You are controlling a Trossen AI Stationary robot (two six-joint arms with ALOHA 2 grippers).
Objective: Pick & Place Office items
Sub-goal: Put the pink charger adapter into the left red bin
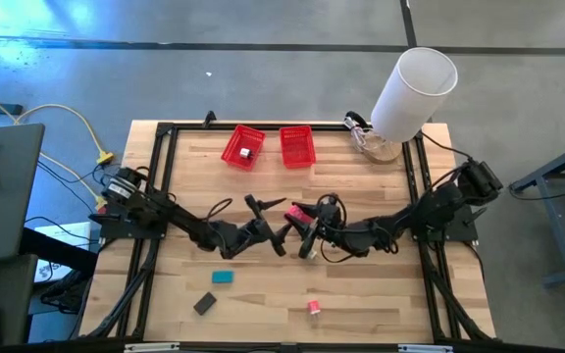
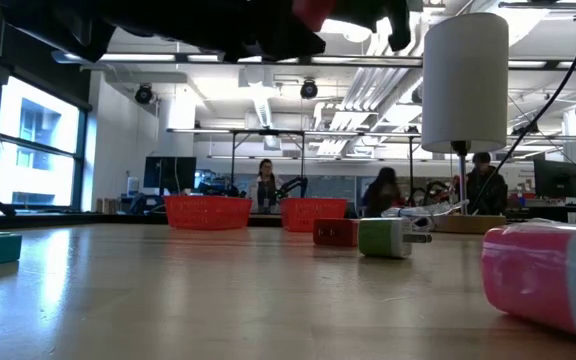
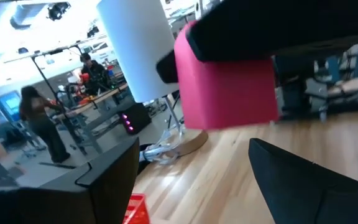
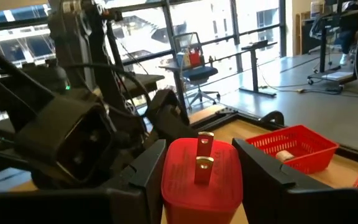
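My right gripper [image 1: 302,218] hovers over the table's middle, shut on a red plug block [image 4: 201,174] with two metal prongs [image 4: 202,158]. Facing it from the left, my left gripper [image 1: 271,224] is open. Its fingers [image 3: 107,180] stand just short of the block [image 3: 229,81] and touch nothing. On the table near the front lie a teal block [image 1: 223,277], a dark grey block [image 1: 205,303] and a pink piece [image 1: 314,308]. A red block [image 2: 335,232] and a green-and-white plug [image 2: 388,238] rest farther back. My right gripper pinches the red plug block by two opposite sides [image 4: 166,180] between its two fingers. The fingers lie level and come from the table's right. The block is lifted clear of the table, and its pronged face shows between the fingers.
Two red mesh baskets [image 1: 243,147] [image 1: 297,145] stand at the far edge; the left one holds a small pale piece [image 1: 245,153]. A big white cylinder [image 1: 415,93] rises at the far right corner. People stand in the room beyond the table.
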